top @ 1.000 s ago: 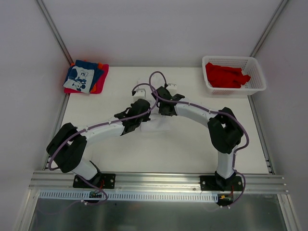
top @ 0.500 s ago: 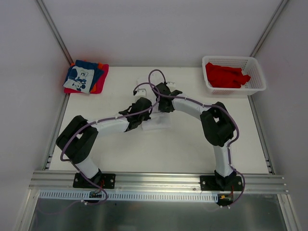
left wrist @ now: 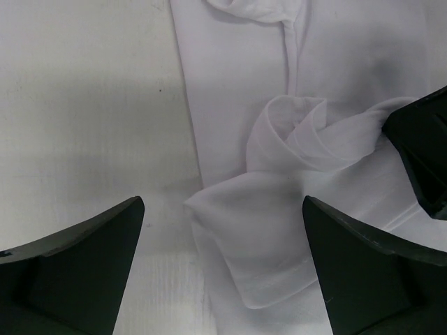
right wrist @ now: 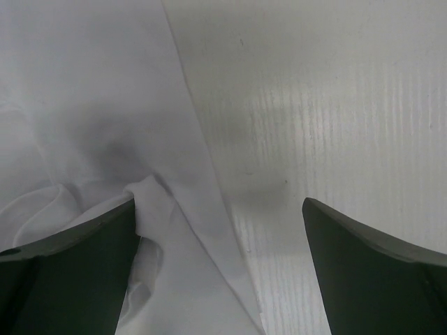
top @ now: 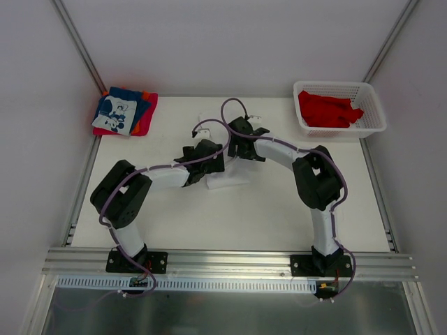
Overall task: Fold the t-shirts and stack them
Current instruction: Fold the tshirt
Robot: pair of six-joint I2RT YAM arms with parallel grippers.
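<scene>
A plain white t-shirt point(top: 227, 181) lies partly folded at the table's middle, mostly hidden under both arms. My left gripper point(top: 211, 153) hovers over its left side and my right gripper point(top: 241, 142) over its right. In the left wrist view the left gripper point(left wrist: 222, 202) is open wide above a loose folded sleeve of the white t-shirt point(left wrist: 279, 237). The right gripper point(right wrist: 218, 202) is open too, straddling the white t-shirt's point(right wrist: 105, 125) edge with nothing gripped. Folded t-shirts point(top: 124, 112), blue with white print on red and orange, sit stacked at the back left. Red t-shirts point(top: 327, 110) fill the basket.
A white lattice basket point(top: 374, 112) stands at the back right corner. Bare white table point(right wrist: 349, 105) shows right of the shirt. Metal frame rails run along both sides and the near edge point(top: 230, 262). The right gripper's dark finger point(left wrist: 426, 153) intrudes at the left wrist view's right edge.
Both grippers went from shut to wide open, letting go of the white t-shirt's cloth. Both arms have pushed farther toward the back, with their elbows drawn in.
</scene>
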